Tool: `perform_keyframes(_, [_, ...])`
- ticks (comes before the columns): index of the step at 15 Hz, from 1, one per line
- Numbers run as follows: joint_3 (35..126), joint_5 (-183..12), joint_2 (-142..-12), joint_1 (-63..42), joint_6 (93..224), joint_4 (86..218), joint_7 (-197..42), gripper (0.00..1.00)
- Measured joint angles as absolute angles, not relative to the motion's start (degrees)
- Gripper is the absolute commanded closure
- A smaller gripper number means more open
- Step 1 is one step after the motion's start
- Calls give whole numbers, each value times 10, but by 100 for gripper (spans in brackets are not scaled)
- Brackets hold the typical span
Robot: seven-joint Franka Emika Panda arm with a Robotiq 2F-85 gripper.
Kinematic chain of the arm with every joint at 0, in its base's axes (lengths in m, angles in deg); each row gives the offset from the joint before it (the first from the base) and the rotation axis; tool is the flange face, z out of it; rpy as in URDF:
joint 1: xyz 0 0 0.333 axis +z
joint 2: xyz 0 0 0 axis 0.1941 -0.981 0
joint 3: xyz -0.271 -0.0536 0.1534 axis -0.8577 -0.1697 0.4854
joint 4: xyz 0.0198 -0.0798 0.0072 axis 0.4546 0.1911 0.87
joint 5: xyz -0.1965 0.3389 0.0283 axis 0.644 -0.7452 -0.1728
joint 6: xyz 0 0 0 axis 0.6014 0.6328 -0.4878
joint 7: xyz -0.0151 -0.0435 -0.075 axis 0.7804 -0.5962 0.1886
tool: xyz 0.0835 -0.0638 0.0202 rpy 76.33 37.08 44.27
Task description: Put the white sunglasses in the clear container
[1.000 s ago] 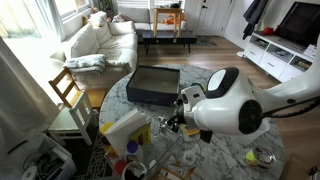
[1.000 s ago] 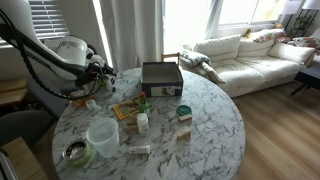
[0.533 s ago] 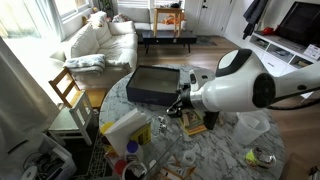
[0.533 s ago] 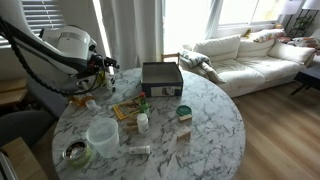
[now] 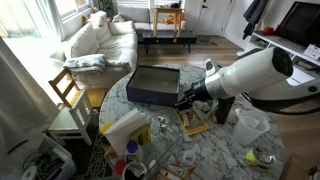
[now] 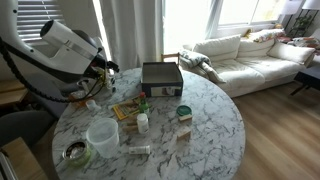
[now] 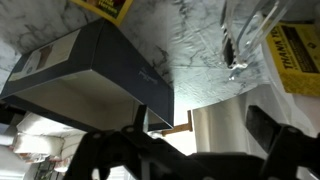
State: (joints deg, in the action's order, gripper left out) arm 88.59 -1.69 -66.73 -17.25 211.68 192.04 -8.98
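We see the gripper (image 5: 186,100) hanging above the round marble table (image 5: 225,150), just off the 4 o'clock corner of the dark navy box (image 5: 152,84) in that exterior view. In the wrist view the gripper (image 7: 182,135) is released: its 2 dark fingers (image 7: 275,140) stand wide apart at the bottom of the picture, with nothing between them.

The clear container (image 6: 102,136) sits at about 8 o'clock on the tabletop in an exterior view, well apart from the gripper (image 6: 102,68), which is over the 10 o'clock edge. A metal bowl (image 6: 75,152) lies just beside the container, at its 8 o'clock. The box (image 6: 161,77) is at 12 o'clock, and a yellow booklet (image 6: 127,108) lies between the box and the container.

We take a pale, elongated thing at 6 o'clock for the white sunglasses (image 6: 137,150), lying on the marble outside the container, at its 4 o'clock; it is too small for us to be sure. The container (image 5: 250,124) shows at 3 o'clock in an exterior view.
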Motion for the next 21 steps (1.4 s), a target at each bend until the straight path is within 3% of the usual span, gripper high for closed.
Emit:
perform_keyframes(4, [882,-57,-669,-181,2205,1969,-119,0])
perform_keyframes(10, [872,139,-666,-186,2266,1965,66,0])
perform_keyframes(17, [839,420,-637,-184,2368,1859,348,0])
perform_keyframes(21, [839,488,-619,-184,2440,1776,444,0])
